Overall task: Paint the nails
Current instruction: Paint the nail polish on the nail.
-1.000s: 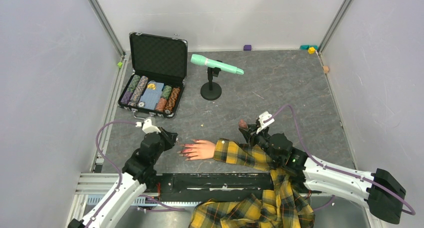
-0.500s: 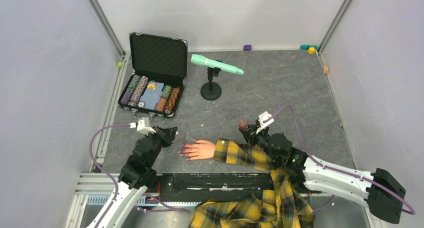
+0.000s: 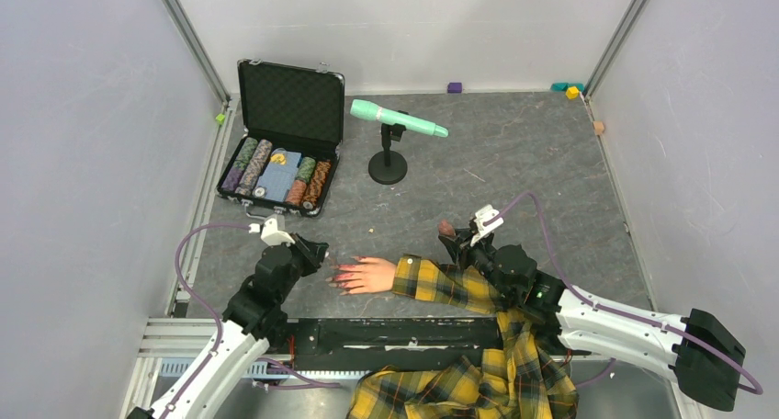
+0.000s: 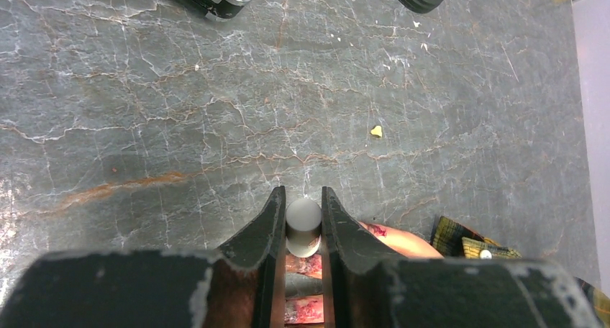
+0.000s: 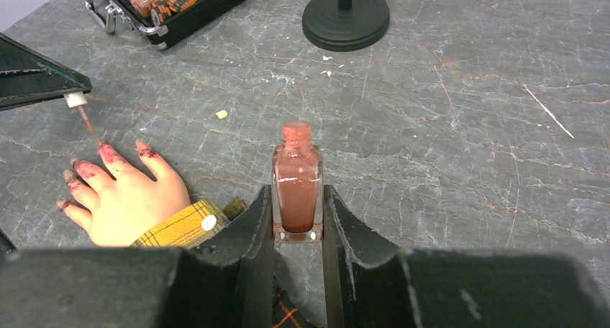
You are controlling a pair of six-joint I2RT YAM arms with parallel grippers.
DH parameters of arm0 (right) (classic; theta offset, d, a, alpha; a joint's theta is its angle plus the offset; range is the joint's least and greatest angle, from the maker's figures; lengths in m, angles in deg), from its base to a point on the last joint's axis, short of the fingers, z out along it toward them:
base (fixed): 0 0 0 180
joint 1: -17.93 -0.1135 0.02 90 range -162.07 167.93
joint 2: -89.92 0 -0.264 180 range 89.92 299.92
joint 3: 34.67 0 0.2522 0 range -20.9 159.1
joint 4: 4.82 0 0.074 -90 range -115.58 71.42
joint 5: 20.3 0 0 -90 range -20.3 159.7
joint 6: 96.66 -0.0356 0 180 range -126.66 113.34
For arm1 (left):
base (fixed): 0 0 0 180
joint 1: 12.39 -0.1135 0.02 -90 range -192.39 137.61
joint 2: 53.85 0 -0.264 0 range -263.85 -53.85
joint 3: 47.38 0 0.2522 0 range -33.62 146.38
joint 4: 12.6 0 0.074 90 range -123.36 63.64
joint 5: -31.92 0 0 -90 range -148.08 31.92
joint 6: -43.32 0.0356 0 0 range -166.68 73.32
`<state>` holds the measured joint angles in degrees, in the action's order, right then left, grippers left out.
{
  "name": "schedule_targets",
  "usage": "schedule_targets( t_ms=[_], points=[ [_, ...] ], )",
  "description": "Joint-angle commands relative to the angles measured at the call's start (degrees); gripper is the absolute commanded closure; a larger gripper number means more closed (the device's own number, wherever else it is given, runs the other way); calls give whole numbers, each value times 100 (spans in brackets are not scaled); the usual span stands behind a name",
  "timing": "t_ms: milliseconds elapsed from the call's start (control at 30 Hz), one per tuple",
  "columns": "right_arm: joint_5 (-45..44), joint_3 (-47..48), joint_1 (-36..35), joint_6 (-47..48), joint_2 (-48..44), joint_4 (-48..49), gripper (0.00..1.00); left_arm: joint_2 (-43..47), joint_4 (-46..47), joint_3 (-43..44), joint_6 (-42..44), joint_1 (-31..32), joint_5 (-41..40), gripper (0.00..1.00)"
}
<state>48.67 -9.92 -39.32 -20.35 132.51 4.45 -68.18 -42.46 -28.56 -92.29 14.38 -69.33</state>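
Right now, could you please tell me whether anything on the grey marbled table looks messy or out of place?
The red polish on the pale peach mannequin hand looks blotchy: it smears past the small nails onto the finger skin. A tiny yellowish crumb also lies on the grey marbled table just beyond the hand.

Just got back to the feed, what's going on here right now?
The right tool is shut on the open polish bottle, holding it upright beside the plaid sleeve. The left tool grips the brush cap, with the brush hanging close above the mannequin hand at its fingertips. The nails are already smeared red.
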Motion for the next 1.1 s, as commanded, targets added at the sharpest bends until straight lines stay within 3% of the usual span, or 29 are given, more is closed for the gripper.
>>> schedule_targets(
  t_ms=[0,1067],
  points=[
    [-48,-7,-5,-6,-56,282,100,-60,88,-31,43,9,34,98],
    [-101,-68,-7,6,-178,246,100,-777,379,65,113,6,118,98]
  ],
)
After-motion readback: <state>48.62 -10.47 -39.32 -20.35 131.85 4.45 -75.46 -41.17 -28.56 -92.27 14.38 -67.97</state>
